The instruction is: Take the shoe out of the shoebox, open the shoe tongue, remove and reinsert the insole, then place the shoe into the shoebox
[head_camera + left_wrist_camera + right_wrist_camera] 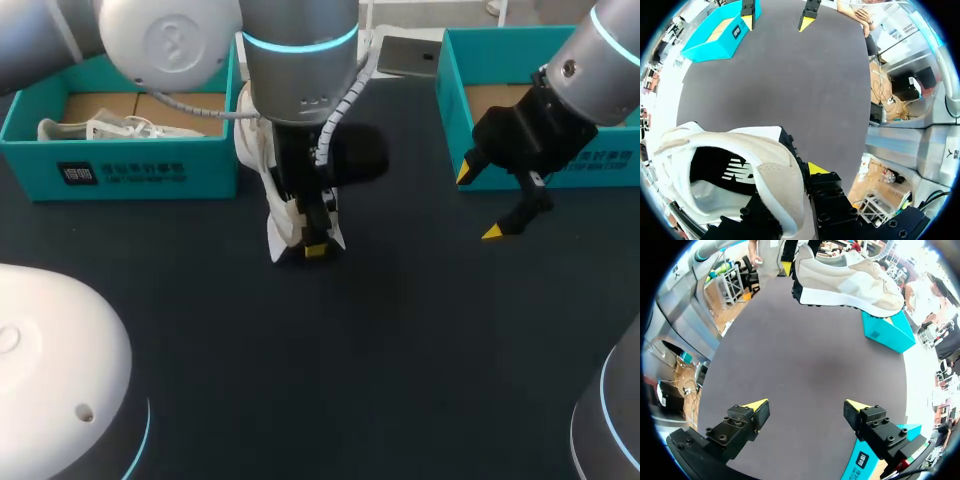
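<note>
A beige and white shoe (282, 225) hangs above the dark table's middle, heel toward me. My left gripper (312, 245) is shut on its heel wall. In the left wrist view the heel collar of the shoe (740, 160) sits between the fingers, one yellow tip (815, 168) outside and the other hidden inside the shoe. The black insole (720, 170) shows inside. My right gripper (480, 203) hovers open and holding nothing to the shoe's right, by a teal shoebox (560, 165). From the right wrist the shoe (845, 277) is seen side-on, well ahead of the open gripper (807, 410).
A second teal shoebox (120, 165) stands at the back left with another beige and white shoe inside. A grey flat thing (408, 55) lies at the back between the boxes. Dark tabletop (380, 340) stretches toward me.
</note>
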`<act>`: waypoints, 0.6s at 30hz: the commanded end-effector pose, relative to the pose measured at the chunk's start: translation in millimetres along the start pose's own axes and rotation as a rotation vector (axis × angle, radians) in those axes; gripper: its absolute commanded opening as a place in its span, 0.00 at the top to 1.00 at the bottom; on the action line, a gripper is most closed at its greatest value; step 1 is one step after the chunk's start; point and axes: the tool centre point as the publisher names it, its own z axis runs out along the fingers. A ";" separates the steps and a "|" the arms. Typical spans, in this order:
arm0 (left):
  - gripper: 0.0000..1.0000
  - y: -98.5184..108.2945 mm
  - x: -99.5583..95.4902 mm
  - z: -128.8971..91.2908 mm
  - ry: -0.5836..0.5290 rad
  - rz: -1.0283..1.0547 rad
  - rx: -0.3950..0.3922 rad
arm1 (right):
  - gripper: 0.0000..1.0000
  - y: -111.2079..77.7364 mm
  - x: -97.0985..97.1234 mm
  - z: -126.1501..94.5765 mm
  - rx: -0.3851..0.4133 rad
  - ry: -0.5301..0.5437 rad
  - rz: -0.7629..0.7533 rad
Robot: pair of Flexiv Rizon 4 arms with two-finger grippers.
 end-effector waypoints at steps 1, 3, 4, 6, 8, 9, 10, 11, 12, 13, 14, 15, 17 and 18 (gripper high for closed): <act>1.00 25.0 -18.5 -14.2 -0.001 0.118 0.018 | 0.00 0.4 0.0 1.2 0.004 -0.001 0.001; 1.00 34.8 -32.6 -22.0 0.001 0.114 0.032 | 0.00 0.4 0.0 1.2 0.004 -0.001 0.001; 1.00 40.0 -39.9 -25.3 -0.005 0.138 0.028 | 0.00 0.4 0.0 1.2 0.004 -0.001 0.001; 1.00 47.5 -55.3 -33.2 0.023 0.128 0.046 | 0.00 0.4 0.0 1.2 0.004 -0.001 0.001; 1.00 55.6 -70.3 -40.3 0.017 0.089 0.062 | 0.00 0.4 0.0 1.2 0.004 -0.001 0.001; 1.00 59.7 -77.4 -43.6 0.024 0.086 0.061 | 0.00 0.4 0.0 1.2 0.004 -0.001 0.001; 1.00 66.6 -85.6 -47.8 0.034 0.096 0.058 | 0.00 0.4 0.0 1.2 0.004 -0.001 0.001; 1.00 70.2 -90.2 -50.0 0.036 0.095 0.058 | 0.00 0.4 0.0 1.2 0.004 -0.001 0.001; 1.00 76.9 -98.4 -53.6 0.058 0.113 0.049 | 0.00 0.4 0.0 1.2 0.004 -0.001 0.001; 1.00 80.2 -102.3 -54.4 0.062 0.125 0.041 | 0.00 0.4 0.0 1.2 0.004 -0.001 0.001; 1.00 85.5 -108.2 -56.2 0.065 0.133 0.044 | 0.00 0.4 0.0 1.2 0.004 -0.001 0.001; 1.00 90.6 -114.3 -57.9 0.079 0.145 0.038 | 0.00 0.4 0.0 1.2 0.004 -0.001 0.001; 1.00 102.8 -126.8 -61.6 0.075 0.158 0.036 | 0.00 0.4 0.0 1.2 0.004 -0.001 0.001; 1.00 111.8 -134.6 -64.4 0.076 0.202 0.037 | 0.00 0.4 0.0 1.2 0.004 -0.001 0.001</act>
